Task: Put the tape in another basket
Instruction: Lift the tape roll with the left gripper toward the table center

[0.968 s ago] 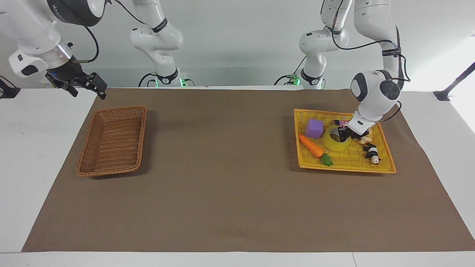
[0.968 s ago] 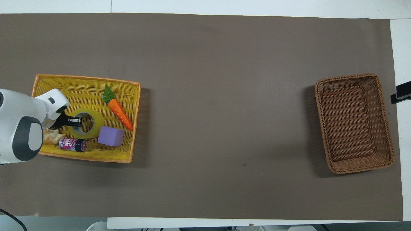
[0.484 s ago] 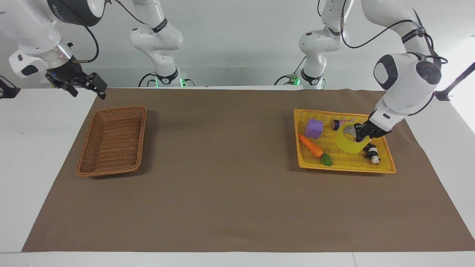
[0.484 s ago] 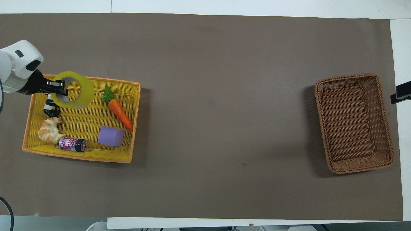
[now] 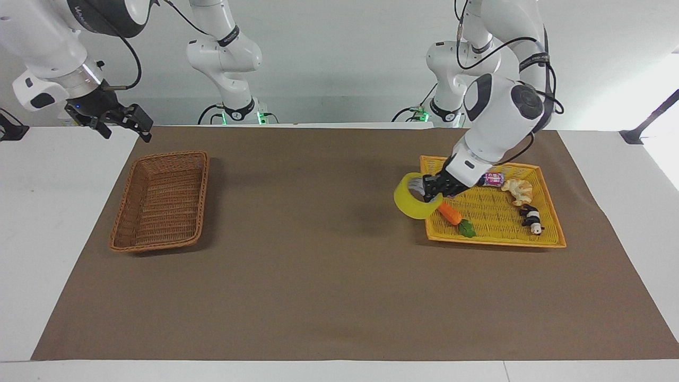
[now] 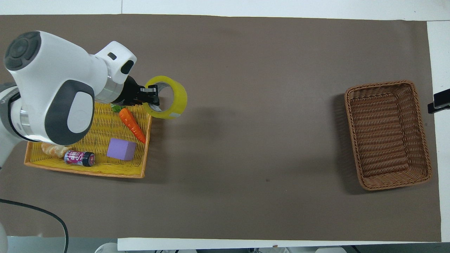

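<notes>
The left gripper clamps the wall of the tape, holding the roll in the air over the edge of the yellow tray. Just under the gripper in the tray lie a carrot and purple block. Well apart, at the right arm's end, sits the brown basket; the right gripper waits raised beside it, fingers unclear.
</notes>
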Controlling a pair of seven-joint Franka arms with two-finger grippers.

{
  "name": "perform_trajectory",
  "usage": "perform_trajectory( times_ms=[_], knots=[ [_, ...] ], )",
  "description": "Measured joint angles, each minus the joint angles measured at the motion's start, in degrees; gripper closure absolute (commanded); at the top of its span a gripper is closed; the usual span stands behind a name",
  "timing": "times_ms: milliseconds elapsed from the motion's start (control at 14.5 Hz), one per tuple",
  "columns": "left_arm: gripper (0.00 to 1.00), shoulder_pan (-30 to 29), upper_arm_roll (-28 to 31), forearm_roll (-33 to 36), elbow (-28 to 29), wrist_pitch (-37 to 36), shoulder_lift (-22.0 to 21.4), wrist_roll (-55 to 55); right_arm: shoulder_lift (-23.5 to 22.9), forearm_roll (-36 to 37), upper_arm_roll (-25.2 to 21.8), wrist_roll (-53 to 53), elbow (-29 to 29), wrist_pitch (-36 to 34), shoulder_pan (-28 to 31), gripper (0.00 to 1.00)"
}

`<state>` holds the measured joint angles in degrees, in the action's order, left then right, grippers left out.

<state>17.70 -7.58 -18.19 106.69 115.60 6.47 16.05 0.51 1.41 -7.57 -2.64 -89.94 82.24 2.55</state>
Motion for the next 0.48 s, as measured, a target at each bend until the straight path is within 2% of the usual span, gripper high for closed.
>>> perform_trajectory(
  times_ms=[207,346,484],
  knots=[
    [1.00,2.16,-0.02,-6.63,-0.71,0.33,0.03,0.19,0.00,0.00,-0.39,-0.84,-0.01,-0.96,0.08,0.00],
    [1.00,3.92,-0.02,-8.28,-2.62,0.42,0.09,1.19,0.01,-0.89,0.04,-5.55,-0.12,-2.40,-0.04,0.00],
    [1.00,6.87,-0.06,-8.42,-5.54,0.45,0.53,4.41,0.02,-8.04,0.38,-10.80,-0.43,-3.48,0.03,0.00]
  ],
)
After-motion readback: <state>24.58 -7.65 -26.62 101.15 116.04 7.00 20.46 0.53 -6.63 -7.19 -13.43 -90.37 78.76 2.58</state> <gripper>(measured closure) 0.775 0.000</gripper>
